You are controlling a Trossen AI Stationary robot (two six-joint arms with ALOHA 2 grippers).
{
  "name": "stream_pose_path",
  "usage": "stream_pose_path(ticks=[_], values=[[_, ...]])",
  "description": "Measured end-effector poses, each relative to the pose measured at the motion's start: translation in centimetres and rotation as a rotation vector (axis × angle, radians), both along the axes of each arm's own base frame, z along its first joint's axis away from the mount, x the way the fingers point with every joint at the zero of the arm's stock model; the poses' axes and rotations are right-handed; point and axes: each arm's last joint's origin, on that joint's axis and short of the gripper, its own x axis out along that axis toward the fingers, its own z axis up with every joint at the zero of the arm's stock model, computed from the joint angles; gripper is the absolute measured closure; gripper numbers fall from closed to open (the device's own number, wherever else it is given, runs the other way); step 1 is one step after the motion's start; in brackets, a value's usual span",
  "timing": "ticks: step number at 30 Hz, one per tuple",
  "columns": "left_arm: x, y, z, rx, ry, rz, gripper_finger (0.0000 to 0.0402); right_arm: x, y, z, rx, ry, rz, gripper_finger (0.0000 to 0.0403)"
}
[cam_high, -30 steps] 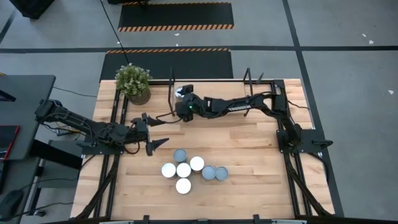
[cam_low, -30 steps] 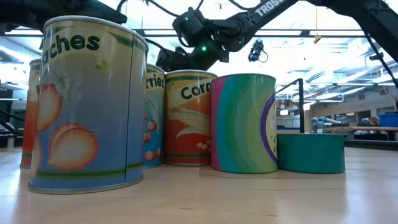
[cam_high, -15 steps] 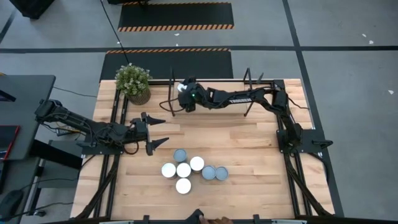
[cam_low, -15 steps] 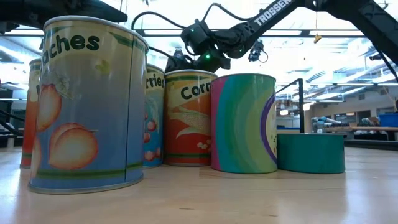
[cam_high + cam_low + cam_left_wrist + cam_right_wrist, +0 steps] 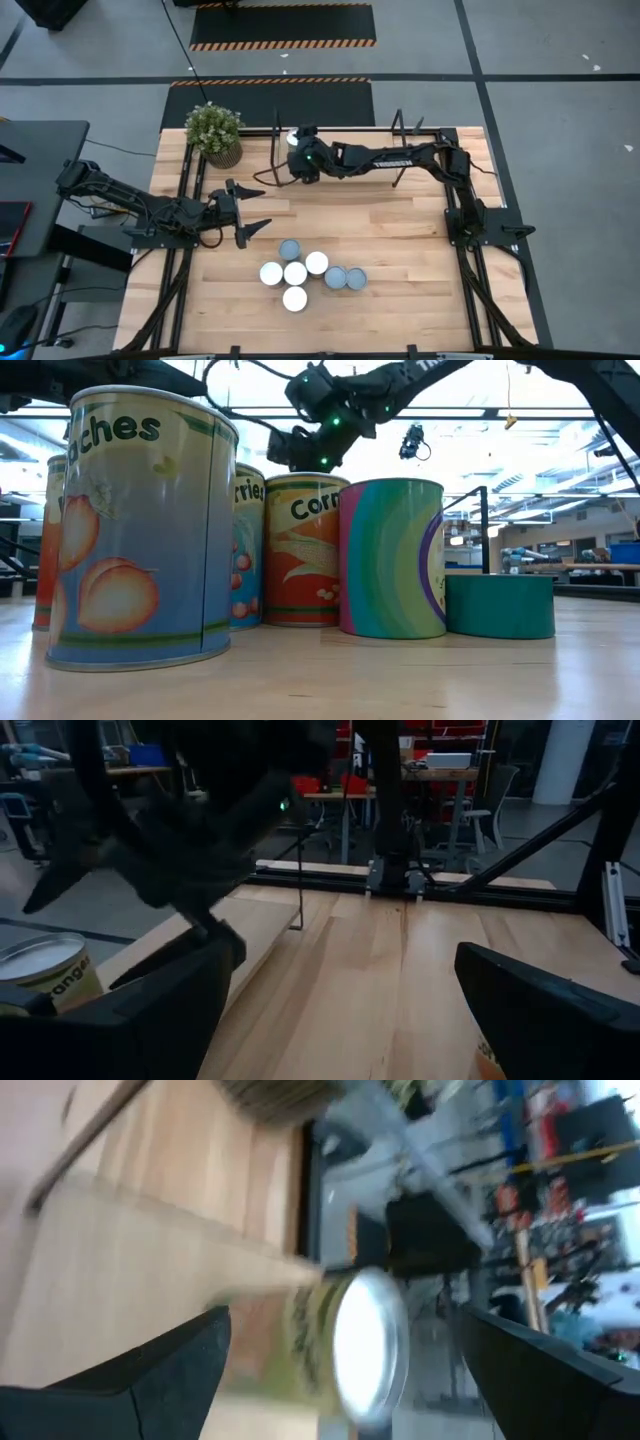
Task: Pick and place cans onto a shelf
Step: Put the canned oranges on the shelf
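While both jaws gape, cans (image 5: pixel 140 525) read "Corn", "...aches"; arm reads "TROSSEN".

Robotics lab, hazard-striped floor mats (image 5: pixel 282 27), workbenches (image 5: pixel 400 780)

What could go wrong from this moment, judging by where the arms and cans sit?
The open right gripper hangs close to the can on the shelf; pulling away could tip it. The seven cans on the table touch, so grabbing one may nudge neighbours. The open left gripper waits nearby.
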Motion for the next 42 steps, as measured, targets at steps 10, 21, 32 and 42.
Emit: stream_pose_path(ticks=[10, 21, 32, 42], values=[[0.0, 0.0, -0.1, -0.015, 0.001, -0.002, 0.0013, -2.2, -3.4, 0.0, 0.15, 0.05, -0.145, 0.0009], [0.0, 0.0, -0.1, -0.016, 0.0, -0.002, 0.0013, -2.7, -7.5, -0.5, 0.206, -0.058, -0.14, 0.0009], [-0.1, -0.4, -0.3, -0.01, 0.025, -0.02, 0.0013, -4.1, -7.5, 1.4, 0.15, -0.022, -0.209, 0.001], [-0.4, 2.4, -2.1, -0.037, 0.171, 0.344, 0.0013, -6.2, -5.2, 2.7, 0.359, -0.059, -0.241, 0.001]])
